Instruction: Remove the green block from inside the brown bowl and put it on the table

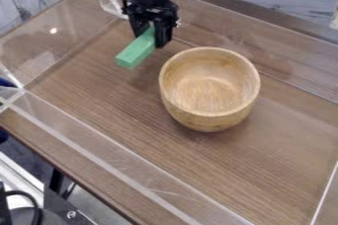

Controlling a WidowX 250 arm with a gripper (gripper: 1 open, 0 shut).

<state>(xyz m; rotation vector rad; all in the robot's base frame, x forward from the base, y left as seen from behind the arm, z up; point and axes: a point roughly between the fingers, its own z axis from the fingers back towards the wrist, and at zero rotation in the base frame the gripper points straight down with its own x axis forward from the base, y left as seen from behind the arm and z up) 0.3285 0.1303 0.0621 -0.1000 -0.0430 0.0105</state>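
Green block (pixel 133 50) is hanging in the black gripper (pixel 154 37), jaws clamped tight on its upper end, the bar tilting down toward the left. It is sitting outside the brown bowl (pixel 209 89), just beyond the bowl's upper-left rim, low over the wood-grain bench (pixel 93 101). Whether its lower tip is touching the bench is hard to tell.

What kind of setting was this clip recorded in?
Likely a lab test bench: a wood-grain table fenced with low clear acrylic walls, holding only a wooden bowl and a green block under a robot gripper.
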